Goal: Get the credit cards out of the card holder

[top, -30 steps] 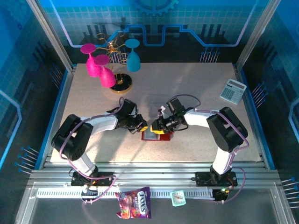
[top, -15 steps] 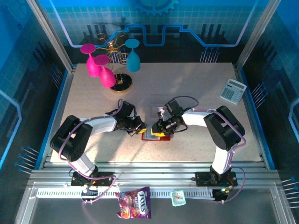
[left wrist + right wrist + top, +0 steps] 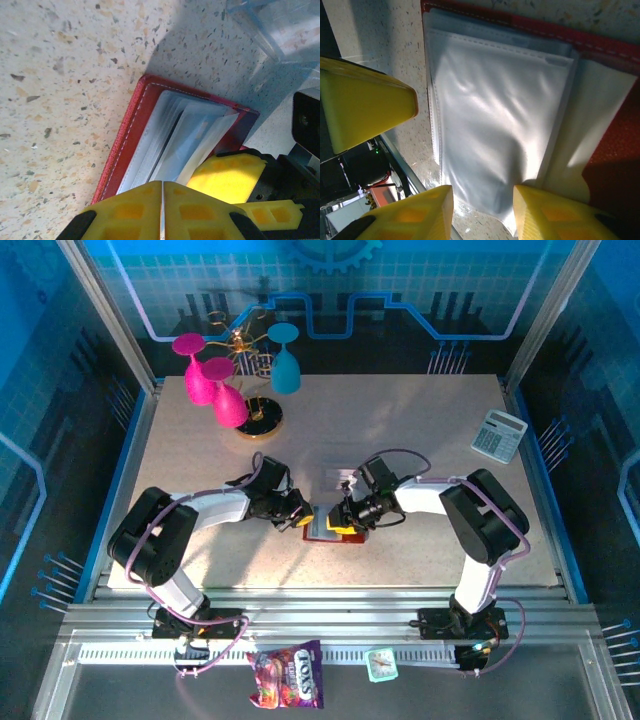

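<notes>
1. While my right claw (image 3: 482, 191) stood part open, its two yellow fingers straddled the near corner of a pale sleeve and gripped nothing that I could see.
2. My left claw (image 3: 162, 186) was clenched, its fingers pressed flat together at the edge of the card holder (image 3: 131, 134). Whether any leaf was pinched between them I could not tell.
3. That card holder lay open on the worktop (image 3: 60, 75) between my two claws, with the red cover underneath and the pale pockets fanned upward. A clear box (image 3: 280, 30) sat just beyond it.
4. By my judgement the credit cards were not yet out. In the glare I could not tell card from sleeve.
5. If my right claw closed on sleeve instead of card, a pull would drag the whole holder along.
6. If my left claw's hold was as slight as it looked, the holder could slide or fold shut.
7. With both claws so near each other, a careless reach could knock them together.
</notes>
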